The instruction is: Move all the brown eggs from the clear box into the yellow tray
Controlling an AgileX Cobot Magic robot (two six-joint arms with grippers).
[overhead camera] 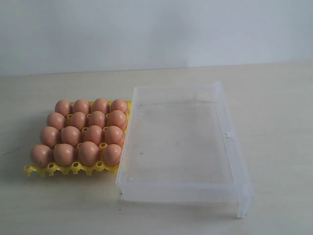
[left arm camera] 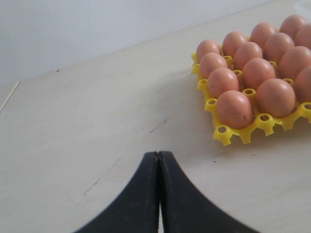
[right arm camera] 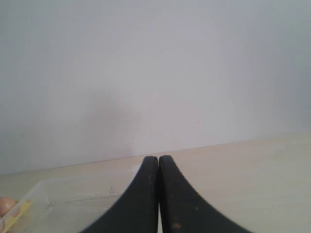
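Several brown eggs fill every cup of the yellow tray on the left of the table in the exterior view. Beside it on the right lies the clear box, with no egg inside. Neither arm shows in the exterior view. The left wrist view has the eggs in the tray ahead of my left gripper, which is shut on nothing over bare table. My right gripper is shut and holds nothing; a corner of the box and one egg show at the picture's edge.
A pale wooden table carries everything, and a plain light wall rises behind it. The box's near right corner reaches close to the table's front.
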